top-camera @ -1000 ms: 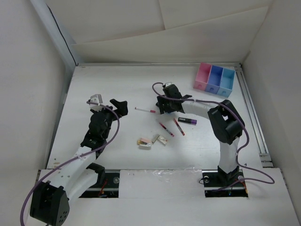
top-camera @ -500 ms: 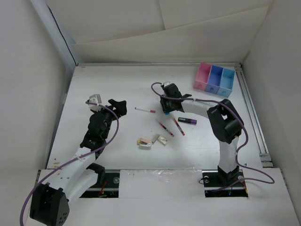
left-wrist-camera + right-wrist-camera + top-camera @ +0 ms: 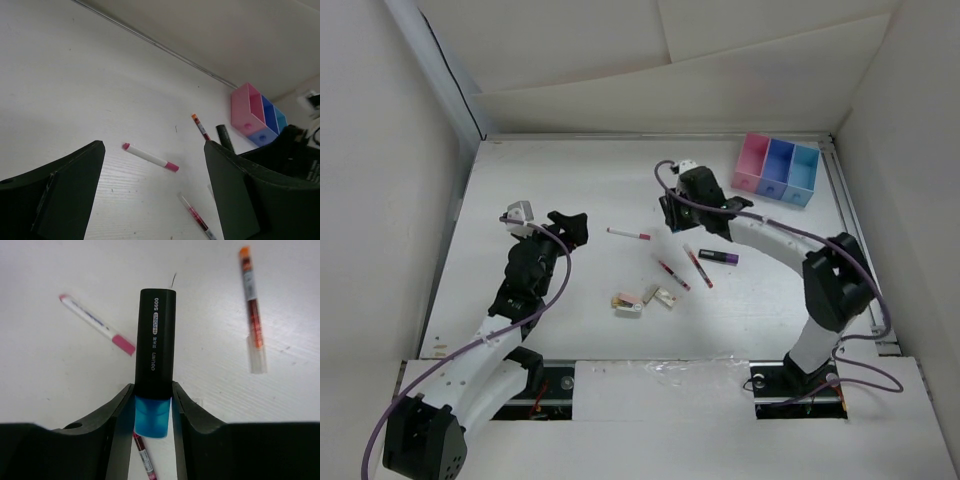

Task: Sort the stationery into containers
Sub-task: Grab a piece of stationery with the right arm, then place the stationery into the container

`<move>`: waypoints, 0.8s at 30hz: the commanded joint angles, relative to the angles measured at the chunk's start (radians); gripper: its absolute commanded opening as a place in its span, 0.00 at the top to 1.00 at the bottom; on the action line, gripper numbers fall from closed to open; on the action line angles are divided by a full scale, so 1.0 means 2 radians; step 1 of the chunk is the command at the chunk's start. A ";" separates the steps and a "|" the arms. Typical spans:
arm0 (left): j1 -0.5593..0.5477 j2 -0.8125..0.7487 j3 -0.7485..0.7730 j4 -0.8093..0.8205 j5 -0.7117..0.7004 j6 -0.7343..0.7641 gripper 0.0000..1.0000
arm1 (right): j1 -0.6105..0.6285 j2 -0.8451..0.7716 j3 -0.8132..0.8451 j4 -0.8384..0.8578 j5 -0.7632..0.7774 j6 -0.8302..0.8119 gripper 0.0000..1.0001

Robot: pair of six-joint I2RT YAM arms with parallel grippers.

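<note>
Right gripper (image 3: pixel 151 390) is pinching a black marker (image 3: pixel 155 340) by its blue end, with the black body sticking out ahead of the fingers. Pink-tipped pen (image 3: pixel 95 324) is lying ahead-left of it and red pen (image 3: pixel 252 310) ahead-right. Bins (image 3: pixel 776 168) are sitting near, off to its right and farther back. Left gripper (image 3: pixel 152 150) is hanging with jaws spread wide, pink-tipped pen lying just ahead between them.

Writing items total six: one white pen (image 3: pixel 628 234) with pink ends, three thin red-ink refills (image 3: pixel 672 274) (image 3: pixel 698 265), one dark purple marker (image 3: pixel 718 257), one black highlighter (image 3: pixel 155 360) with a blue end. Small beige blocks (image 3: pixel 626 303) (image 3: pixel 665 296) (image 3: pixel 649 293) appear to number three, bunched too closely for certainty. Joined bins number three: one pink bin (image 3: pixel 748 180), one blue bin (image 3: pixel 773 186), one light blue bin (image 3: pixel 800 192)
</note>
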 commanded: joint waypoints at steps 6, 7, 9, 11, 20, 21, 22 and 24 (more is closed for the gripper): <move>-0.001 0.008 0.010 0.023 0.053 -0.007 0.22 | -0.138 -0.033 0.067 0.043 0.066 0.088 0.99; -0.001 0.008 0.010 0.023 0.060 -0.007 0.22 | -0.152 -0.021 0.080 0.043 0.080 0.088 0.99; -0.001 0.019 0.016 0.023 0.080 -0.007 0.22 | -0.185 0.007 0.129 0.043 0.116 0.095 0.99; -0.001 0.024 0.020 0.028 0.098 -0.007 0.22 | -0.210 0.064 0.175 0.002 0.126 0.099 0.99; -0.001 0.041 0.025 0.032 0.126 -0.007 0.22 | -0.248 0.185 0.321 -0.052 0.130 0.095 0.99; -0.001 0.041 0.025 0.032 0.126 -0.007 0.22 | -0.248 0.185 0.327 -0.052 0.130 0.090 0.99; -0.001 0.041 0.025 0.032 0.126 -0.007 0.22 | -0.255 0.191 0.327 -0.052 0.130 0.090 0.99; -0.001 0.041 0.025 0.032 0.126 -0.007 0.22 | -0.260 0.197 0.340 -0.063 0.130 0.090 0.92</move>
